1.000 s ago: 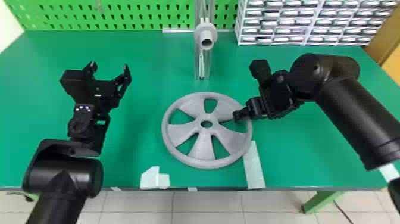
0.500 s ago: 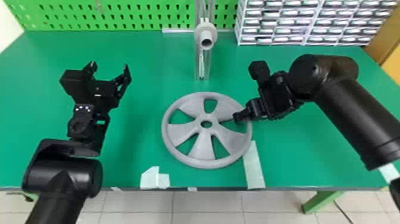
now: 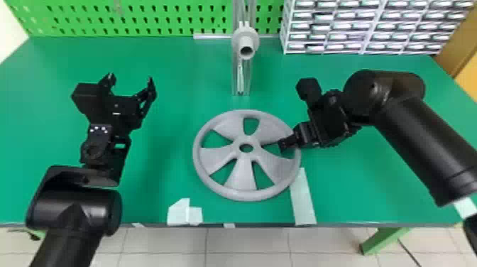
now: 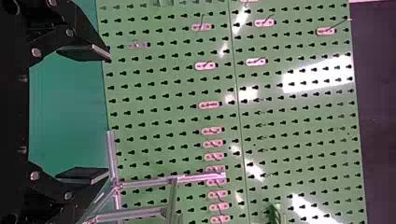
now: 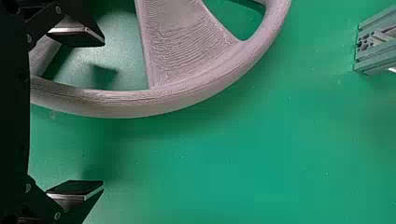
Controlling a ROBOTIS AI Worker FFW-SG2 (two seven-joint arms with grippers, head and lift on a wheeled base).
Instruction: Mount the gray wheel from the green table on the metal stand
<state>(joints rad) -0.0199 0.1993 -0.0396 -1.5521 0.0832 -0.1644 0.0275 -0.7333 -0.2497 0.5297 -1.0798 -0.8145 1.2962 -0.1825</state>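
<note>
The wheel (image 3: 241, 174) is lying flat on the table (image 3: 170, 71). The right gripper (image 5: 103, 113) is straddling its rim, fingers spread, one at a gap between spokes, the other outside, presumably positioning for a pinch. The left gripper (image 3: 131, 77) is hovering well apart, also spread, probably leaving room for lifting. Beyond, the stand (image 3: 241, 76) is presenting its hub (image 3: 245, 49) toward the robot, so mounting is likely requiring an upright wheel. Drawers (image 3: 362, 28) are flanking the stand, possibly limiting the right arm's (image 3: 418, 131) swing.
</note>
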